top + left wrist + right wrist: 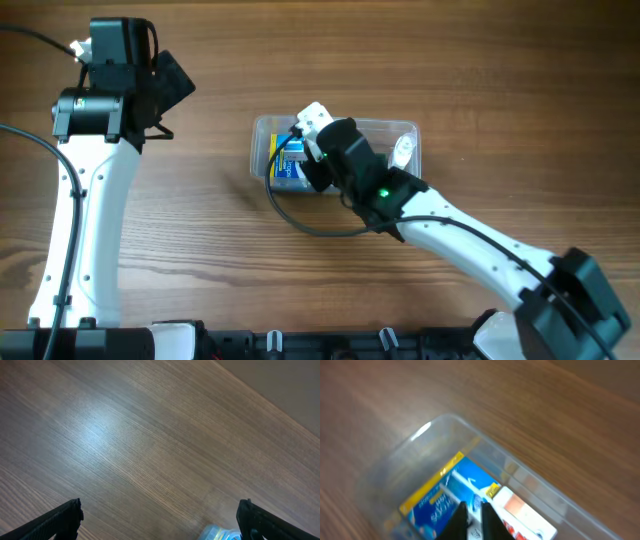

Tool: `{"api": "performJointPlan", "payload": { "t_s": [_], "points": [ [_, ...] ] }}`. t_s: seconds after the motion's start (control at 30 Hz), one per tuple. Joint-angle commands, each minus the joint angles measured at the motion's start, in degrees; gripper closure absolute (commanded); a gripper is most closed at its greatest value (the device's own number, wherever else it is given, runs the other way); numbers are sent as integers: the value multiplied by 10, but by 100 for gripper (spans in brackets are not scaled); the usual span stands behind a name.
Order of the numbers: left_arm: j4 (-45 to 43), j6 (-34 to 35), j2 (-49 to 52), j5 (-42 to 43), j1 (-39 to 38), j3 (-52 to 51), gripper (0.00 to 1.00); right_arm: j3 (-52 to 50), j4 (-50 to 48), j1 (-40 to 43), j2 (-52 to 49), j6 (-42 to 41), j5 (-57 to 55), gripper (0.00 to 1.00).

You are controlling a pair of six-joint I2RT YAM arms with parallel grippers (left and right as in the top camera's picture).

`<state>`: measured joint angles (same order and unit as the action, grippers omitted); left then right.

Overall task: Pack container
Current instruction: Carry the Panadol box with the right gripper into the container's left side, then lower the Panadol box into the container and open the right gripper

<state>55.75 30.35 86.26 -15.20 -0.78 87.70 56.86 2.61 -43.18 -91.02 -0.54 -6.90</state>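
1. Table [480, 90]: wood grain, with bare surface around the container.
2. Left gripper [160, 507]: fingers spread wide, nothing held between them. It hangs over wood with a small clear-blue item by its right finger, well apart from the container.
3. Right gripper [474, 522]: fingers slightly open, with nothing seen pinched. The tips point down inside the container, above its contents.
4. Container [435, 422]: clear tub with rounded corners, directly under the right gripper. Its near corner and long wall lie ahead of the fingertips, and open table lies beyond the rim.
5. Blue box [445, 495]: it has a yellow edge strip and lies flat in the container, just left of and beneath the right fingertips. The white print is blurred and cannot be read.
6. White box [520, 510]: it has an orange-red patch, lies just right of the fingertips and touches the blue box. No text can be read.
7. Pale item [402, 150]: it sits at the container's far end, behind the right wrist, too small to identify.
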Motion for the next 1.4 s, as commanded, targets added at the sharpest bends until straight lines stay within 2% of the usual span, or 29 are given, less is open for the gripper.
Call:
{"api": "performJointPlan", "payload": {
  "t_s": [0.0, 0.27, 0.6, 0.93, 1.23, 1.37],
  "points": [
    [-1, -1, 2, -9, 3, 3, 0, 10, -25, 1, -46, -101, -11, 93],
    [-1, -1, 2, -9, 3, 3, 0, 10, -19, 1, -75, -117, -10, 93],
    [-1, -1, 2, -9, 3, 3, 0, 10, 44, 0, -76, -146, 2, 90],
    [-1, -1, 2, -9, 3, 3, 0, 10, 75, 0, -76, -147, 73, 88],
    [-1, -1, 2, -9, 3, 3, 0, 10, 68, 0, -75, -144, 67, 88],
    [-1, -1, 2, -9, 3, 3, 0, 10, 53, 0, -72, -147, -3, 93]
  ]
}}
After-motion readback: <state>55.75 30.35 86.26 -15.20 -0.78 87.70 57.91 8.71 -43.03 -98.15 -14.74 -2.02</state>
